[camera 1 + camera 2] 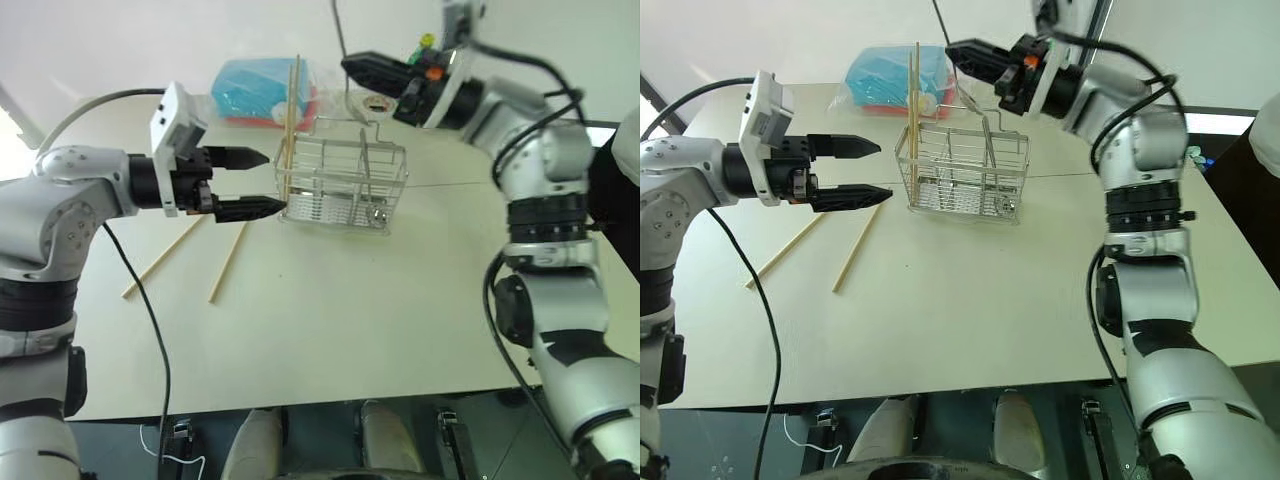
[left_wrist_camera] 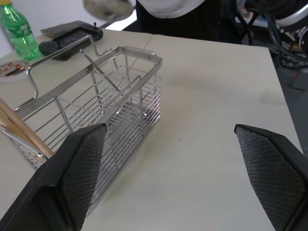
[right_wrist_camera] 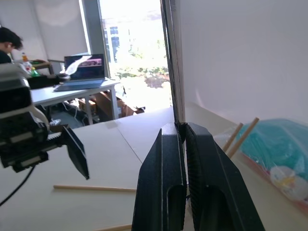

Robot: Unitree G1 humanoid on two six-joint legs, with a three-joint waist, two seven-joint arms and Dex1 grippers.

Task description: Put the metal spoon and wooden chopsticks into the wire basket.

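— Pale table [image 1: 380, 320], bare wall behind. Where do the task's things stand?

— The wire basket [image 1: 345, 185] sits near the middle of the table, with a blue package [image 1: 255, 90] behind it. Two standing chopsticks [image 1: 291, 120] lean upright in its left end compartment, poking well above the rim. Two loose chopsticks [image 1: 228, 262] lie flat on the table to the basket's left, apart from each other and from the basket.

— And the metal spoon [image 1: 338, 25]?

— Held by the right pincer [image 1: 352, 66], which is clenched on a thin metal handle. The handle rises straight up from between the fingers. I can't make out the bowl. The pincer hangs above the basket's far edge, near its looped handle, and my guess is that this lines the spoon up for a drop into a compartment.

— What about the left pincer [image 1: 275, 181]?

— Released, spread wide and grasping nothing. It points sideways at the basket's left end, just beside the wires and the upright sticks. It may be there to steady the basket, or simply waiting clear of the drop.

— How far along is the task?

— Roughly halfway, I'd say. The spoon isn't in yet, and the two sticks on the table remain to be fetched. The basket is light, so a nudge from either pincer could shift it.
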